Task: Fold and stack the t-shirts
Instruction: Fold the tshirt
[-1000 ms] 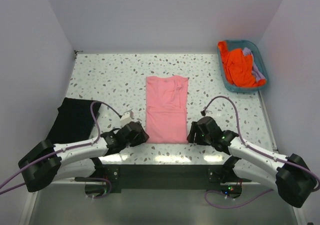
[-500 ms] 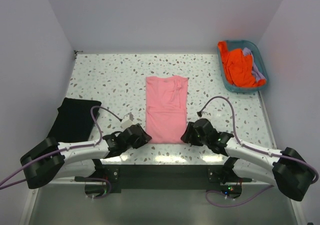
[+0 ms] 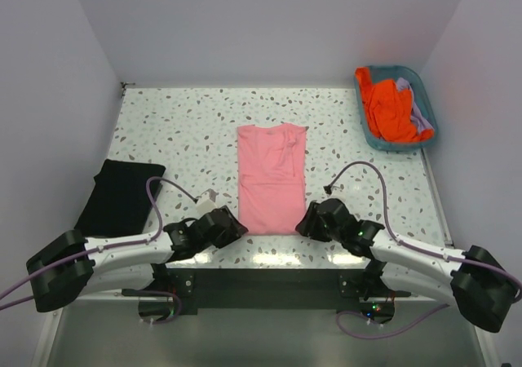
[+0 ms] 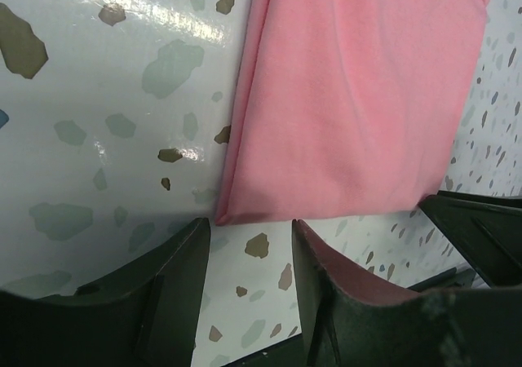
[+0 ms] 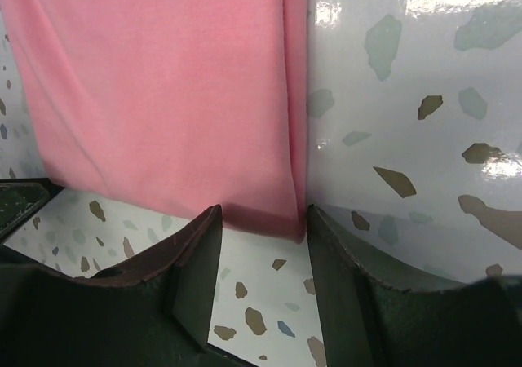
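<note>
At centre frame on the counter (image 3: 163,122), a pink shirt (image 3: 272,178) is lying folded lengthwise, its lower corners being straddled by the left gripper (image 4: 251,232) and right gripper (image 5: 263,216), both spread open. Being soft and limp, it is judged best pinched at those corners. Nothing is being obstructed by the black shirt (image 3: 120,196) at left or the basket (image 3: 388,146) at upper right.

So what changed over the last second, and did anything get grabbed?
Both grippers eased slightly inward toward each other: the left gripper onto the near left corner of the flat salmon-pink t-shirt, the right gripper onto its near right corner. Both are open at those corners; nothing gripped yet. The pink shirt, black t-shirt, and the teal plastic basket holding the orange t-shirt and lavender t-shirt stayed put.
</note>
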Action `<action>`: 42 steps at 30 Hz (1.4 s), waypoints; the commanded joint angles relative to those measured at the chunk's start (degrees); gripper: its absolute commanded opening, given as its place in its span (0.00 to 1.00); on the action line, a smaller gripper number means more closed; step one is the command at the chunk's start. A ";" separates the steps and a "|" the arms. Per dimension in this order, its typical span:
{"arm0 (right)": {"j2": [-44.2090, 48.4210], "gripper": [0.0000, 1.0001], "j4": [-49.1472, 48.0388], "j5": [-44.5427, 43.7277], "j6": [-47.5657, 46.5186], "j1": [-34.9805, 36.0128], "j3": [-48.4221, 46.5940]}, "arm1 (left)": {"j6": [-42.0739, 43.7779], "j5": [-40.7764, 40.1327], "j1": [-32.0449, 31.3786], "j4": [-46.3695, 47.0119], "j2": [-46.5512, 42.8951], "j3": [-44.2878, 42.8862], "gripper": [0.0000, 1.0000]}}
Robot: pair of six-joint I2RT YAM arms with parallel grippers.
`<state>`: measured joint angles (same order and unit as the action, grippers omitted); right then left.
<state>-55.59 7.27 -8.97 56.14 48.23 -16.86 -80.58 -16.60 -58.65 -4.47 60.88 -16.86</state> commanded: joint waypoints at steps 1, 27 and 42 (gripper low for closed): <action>0.83 0.50 6.97 -3.33 0.55 0.38 2.36 | -1.33 1.14 -0.85 -9.51 1.61 2.62 0.50; 9.26 0.00 14.77 2.46 -1.65 1.95 2.27 | 0.51 -0.88 -4.88 -9.32 1.17 1.75 0.00; 12.28 0.00 37.20 -9.65 -5.33 9.96 -19.75 | 3.99 -11.52 -11.24 -29.98 -3.31 -18.81 0.00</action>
<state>-40.01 38.06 -11.33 54.35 58.02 -28.86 -81.54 -21.58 -72.69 -27.57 59.05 -30.00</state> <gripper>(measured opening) 0.018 0.016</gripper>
